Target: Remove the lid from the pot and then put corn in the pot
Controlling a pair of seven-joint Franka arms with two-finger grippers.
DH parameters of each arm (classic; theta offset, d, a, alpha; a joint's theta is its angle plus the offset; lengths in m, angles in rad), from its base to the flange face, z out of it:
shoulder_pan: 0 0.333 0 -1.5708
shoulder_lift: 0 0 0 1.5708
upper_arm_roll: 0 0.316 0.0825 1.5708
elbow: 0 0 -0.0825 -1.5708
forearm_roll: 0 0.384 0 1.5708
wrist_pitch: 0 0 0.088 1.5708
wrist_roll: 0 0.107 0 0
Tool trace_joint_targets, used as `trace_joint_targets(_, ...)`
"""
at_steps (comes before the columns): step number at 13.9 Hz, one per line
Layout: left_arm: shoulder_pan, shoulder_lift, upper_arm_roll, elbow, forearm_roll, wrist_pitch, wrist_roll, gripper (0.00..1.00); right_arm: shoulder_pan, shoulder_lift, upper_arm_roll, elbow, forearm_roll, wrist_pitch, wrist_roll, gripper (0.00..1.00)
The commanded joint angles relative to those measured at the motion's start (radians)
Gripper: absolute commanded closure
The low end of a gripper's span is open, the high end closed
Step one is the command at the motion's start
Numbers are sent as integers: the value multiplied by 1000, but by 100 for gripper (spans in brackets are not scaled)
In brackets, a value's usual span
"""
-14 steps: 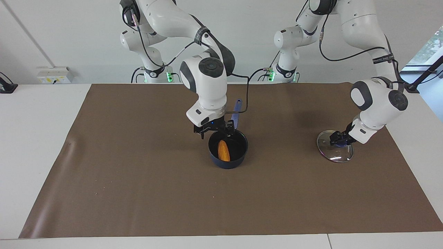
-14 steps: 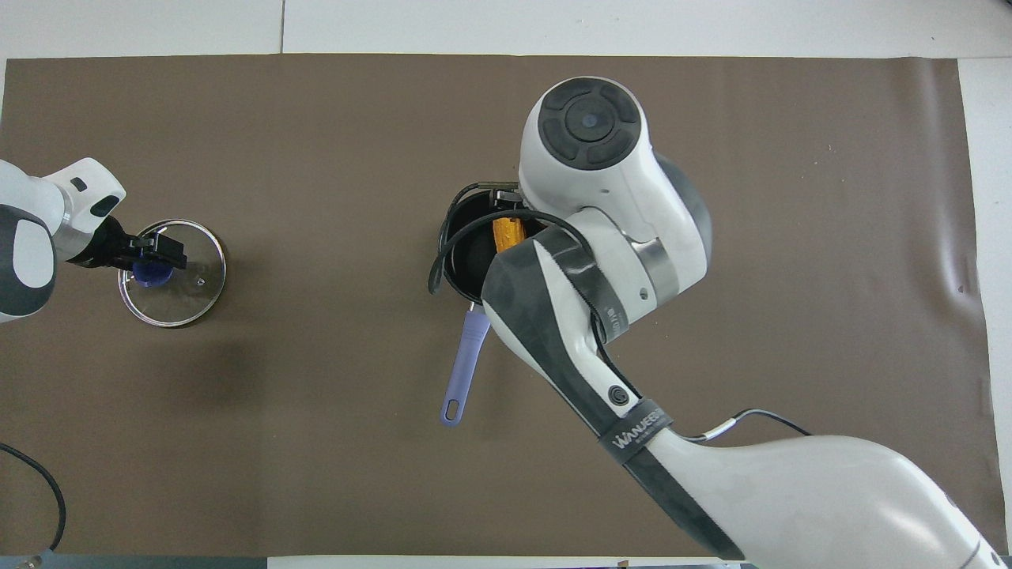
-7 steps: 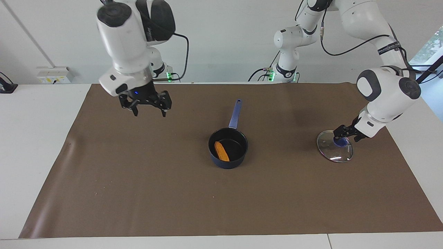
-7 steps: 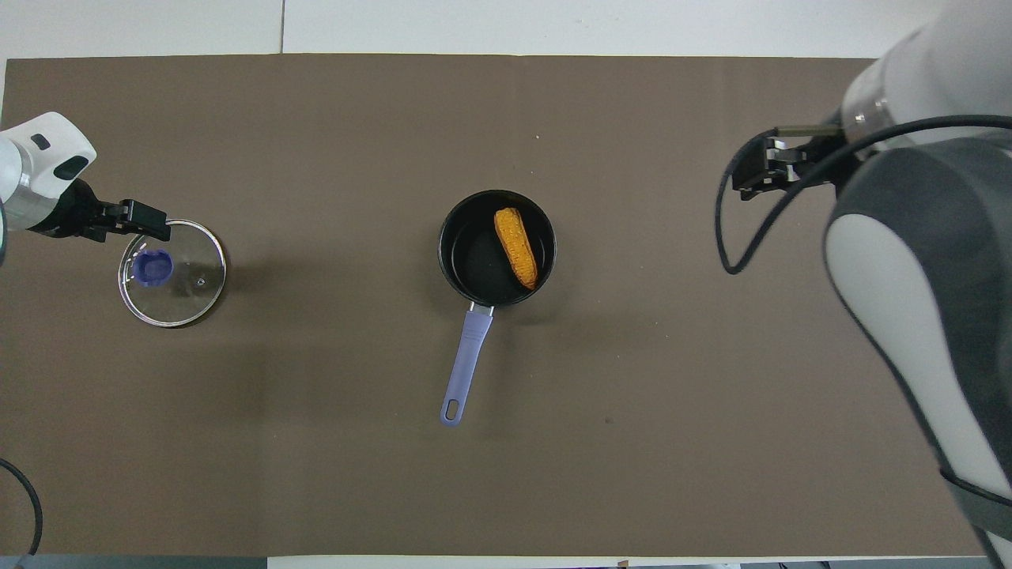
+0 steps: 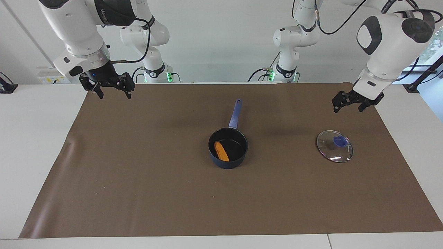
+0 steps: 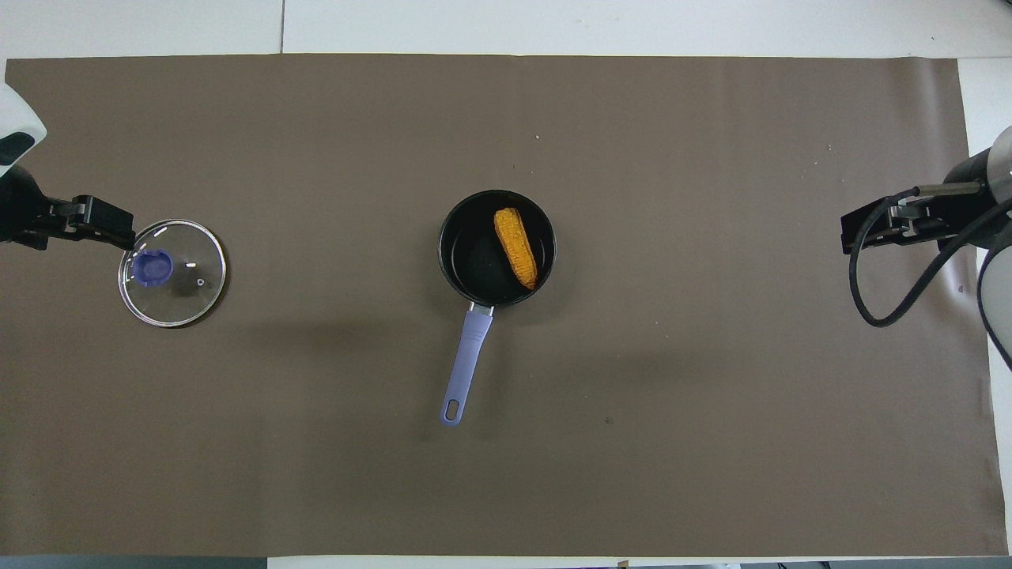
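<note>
Facing view: the corn (image 5: 221,151) is lying inside the pot (image 5: 228,152), which is sitting mid-table with its handle pointing toward the robots. The lid (image 5: 334,146) is lying flat on the brown mat (image 5: 138,193), knob up, well apart from the pot toward the left arm's end. The left gripper (image 5: 352,103) is hanging in the air with fingers spread and nothing in them; the lid is sitting below it, a bit nearer the robots than the spot under it, no contact. The right gripper (image 5: 110,87) is hovering over the mat's side edge at the right arm's end, fingers also spread and empty, the pot well apart from it.

Overhead view: the corn (image 6: 515,247) is resting against the pot (image 6: 497,248) wall on the right arm's side. The lid (image 6: 172,273) is showing just beside the left gripper (image 6: 99,224) tips at the frame edge. The right gripper (image 6: 874,225) is hanging over the mat edge.

Status, my read: lid off, corn in pot, both steps looking done. Nothing left but parking the arms.
</note>
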State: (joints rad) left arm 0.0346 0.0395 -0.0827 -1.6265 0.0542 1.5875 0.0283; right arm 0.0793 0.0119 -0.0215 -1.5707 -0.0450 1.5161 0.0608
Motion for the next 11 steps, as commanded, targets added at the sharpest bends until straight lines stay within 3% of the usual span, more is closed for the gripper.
trace_joint_targets(1,-12,-99,8,-117,9,-17,-13,0,-48,-66,14,-78,-26,53,-79,0)
trace_joint_targets(6,-68,-113,46,-158,-62,80,-105,0,-84,-52,12,-71,-23,56,-92,0)
trace_joint_targets(9,-82,-73,46,-35,-59,-33,-99,0,-87,-30,11,-62,-7,62,-90,0)
trace_joint_targets(11,-84,-76,46,-29,-62,-54,-99,0,-84,-29,11,-60,-6,58,-90,0)
